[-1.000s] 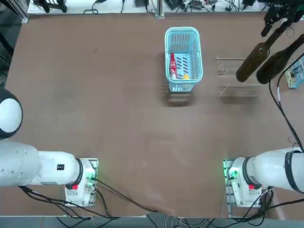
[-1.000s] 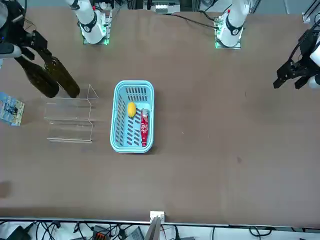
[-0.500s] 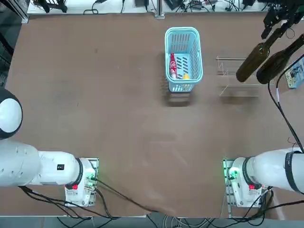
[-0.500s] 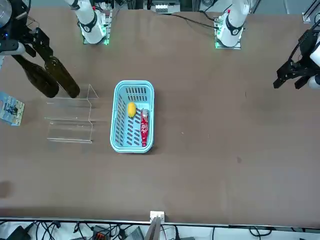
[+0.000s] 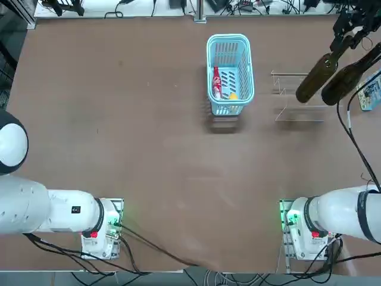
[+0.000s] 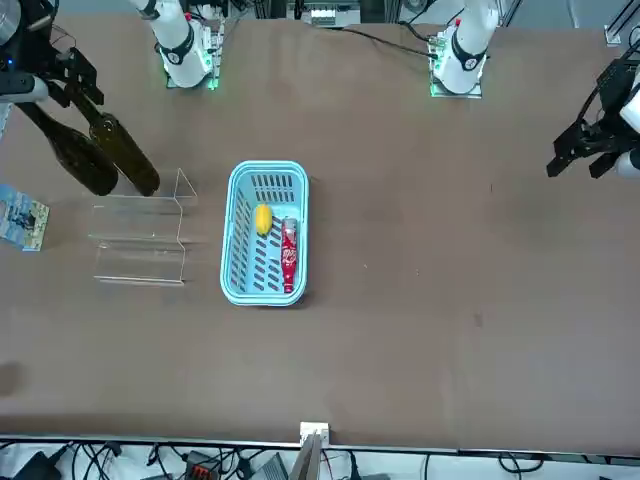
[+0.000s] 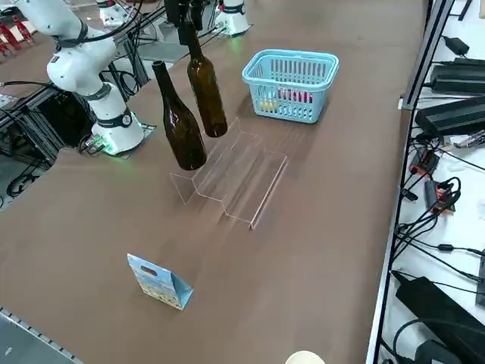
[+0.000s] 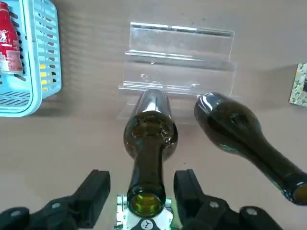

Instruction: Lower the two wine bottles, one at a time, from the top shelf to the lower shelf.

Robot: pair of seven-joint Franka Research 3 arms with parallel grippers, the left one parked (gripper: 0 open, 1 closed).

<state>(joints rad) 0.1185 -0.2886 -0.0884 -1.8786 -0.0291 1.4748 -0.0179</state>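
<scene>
The right gripper [image 8: 146, 194] hangs over the far right corner of the tabletop, pointing down above the acrylic rack [image 7: 231, 176], with the neck of one wine bottle [image 8: 149, 148] rising between its two black fingers [image 8: 93, 191]. In the wrist view a clear gap shows on each side of the neck, so the claw stands wide around the neck and is not pressed on the glass. That bottle stands upright on the rack's higher step, on the side nearer the blue basket [image 5: 230, 42]. The second wine bottle [image 7: 178, 121] stands upright just beside it on the same high step, on the side toward the right edge of the tabletop; the two bodies look close but whether they touch cannot be told. The rack's lower shelf [image 7: 254, 189], the step on the far side from the robot, carries nothing. The basket sits near the far edge, left of the rack and apart from it, with a red-labelled item [image 5: 217, 82] and a small yellow thing [image 6: 262, 218] inside. A small printed card [image 7: 159, 282] stands near the right edge of the tabletop, apart from the rack
</scene>
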